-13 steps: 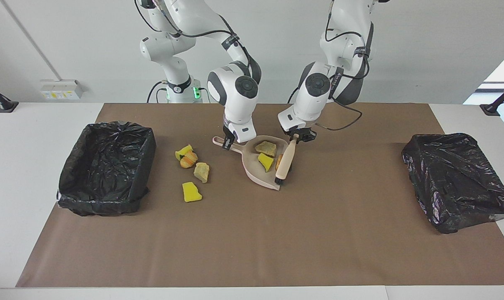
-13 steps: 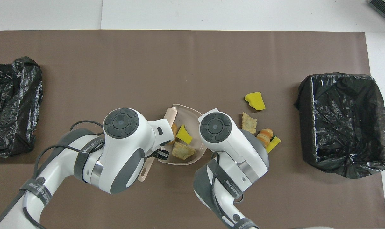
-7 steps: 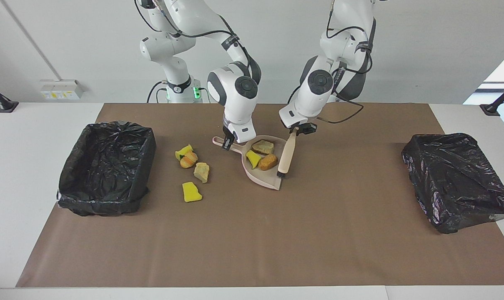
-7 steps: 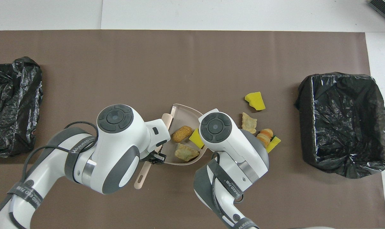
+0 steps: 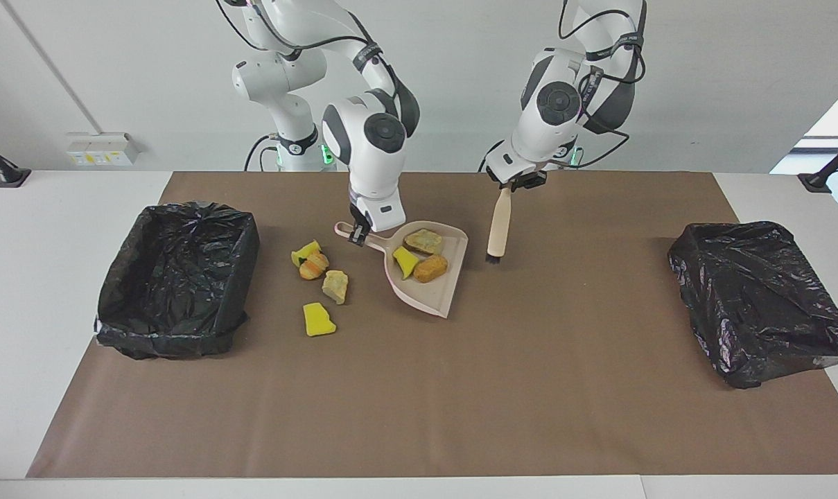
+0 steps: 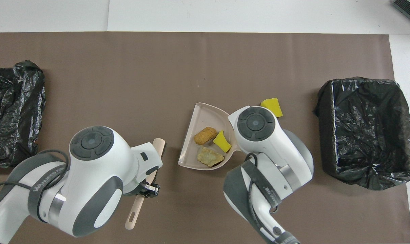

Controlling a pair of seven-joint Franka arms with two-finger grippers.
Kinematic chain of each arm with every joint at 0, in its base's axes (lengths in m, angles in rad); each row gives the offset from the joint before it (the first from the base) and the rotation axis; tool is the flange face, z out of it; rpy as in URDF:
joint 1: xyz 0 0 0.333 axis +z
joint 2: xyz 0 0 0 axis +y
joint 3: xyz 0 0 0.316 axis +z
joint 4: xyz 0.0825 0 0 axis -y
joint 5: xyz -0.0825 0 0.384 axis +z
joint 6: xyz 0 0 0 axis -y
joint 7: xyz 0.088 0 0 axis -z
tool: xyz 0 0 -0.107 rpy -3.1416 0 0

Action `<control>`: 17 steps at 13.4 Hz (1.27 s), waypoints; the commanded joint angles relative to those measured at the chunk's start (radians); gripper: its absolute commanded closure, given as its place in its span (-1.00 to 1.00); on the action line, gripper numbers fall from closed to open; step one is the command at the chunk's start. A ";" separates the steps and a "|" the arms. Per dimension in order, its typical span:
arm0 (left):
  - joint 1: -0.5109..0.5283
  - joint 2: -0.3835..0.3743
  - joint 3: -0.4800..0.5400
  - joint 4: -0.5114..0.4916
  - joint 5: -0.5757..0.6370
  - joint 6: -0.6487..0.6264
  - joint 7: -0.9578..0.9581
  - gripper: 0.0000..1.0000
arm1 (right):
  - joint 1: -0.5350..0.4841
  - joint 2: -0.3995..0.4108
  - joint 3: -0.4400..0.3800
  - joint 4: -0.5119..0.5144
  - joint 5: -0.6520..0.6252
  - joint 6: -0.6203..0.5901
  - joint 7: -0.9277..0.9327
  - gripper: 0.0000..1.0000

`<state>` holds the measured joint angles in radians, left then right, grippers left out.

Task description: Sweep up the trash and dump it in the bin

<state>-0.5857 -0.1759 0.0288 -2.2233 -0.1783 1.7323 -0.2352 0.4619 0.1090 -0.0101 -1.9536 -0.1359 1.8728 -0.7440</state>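
Toward the right arm's end of the table the open bin [image 5: 177,277] is sitting beside the loose trash [image 5: 319,291]. Nearer it, the right gripper [image 5: 355,234] is clamping the dustpan [image 5: 425,287] handle (three scraps aboard), its mouth pointing away from the bin. The left gripper [image 5: 515,184] is gripping the brush [image 5: 499,225] upright.

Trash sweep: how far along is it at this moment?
Done: three scraps lie in the dustpan. In hand: the right end effector is shut on the dustpan's handle; the left end effector holds the brush beside the pan. Left: four scraps sit on the mat between the dustpan and the bin at the right arm's end, and nothing is dumped yet.
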 commanded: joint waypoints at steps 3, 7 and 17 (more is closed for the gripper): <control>-0.023 -0.117 -0.166 -0.176 0.003 0.114 -0.293 1.00 | -0.165 -0.138 0.004 0.039 0.018 -0.100 -0.109 1.00; -0.224 -0.109 -0.207 -0.289 -0.003 0.329 -0.553 1.00 | -0.397 -0.153 0.001 0.136 0.019 -0.182 -0.343 1.00; -0.237 -0.070 -0.201 -0.319 -0.098 0.431 -0.573 -0.72 | -0.871 -0.163 -0.008 0.117 -0.223 -0.025 -0.917 1.00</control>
<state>-0.8577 -0.2503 -0.1739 -2.5348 -0.2580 2.1474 -0.8356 -0.3593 -0.0532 -0.0345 -1.8291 -0.3045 1.7922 -1.6060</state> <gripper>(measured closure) 0.529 0.687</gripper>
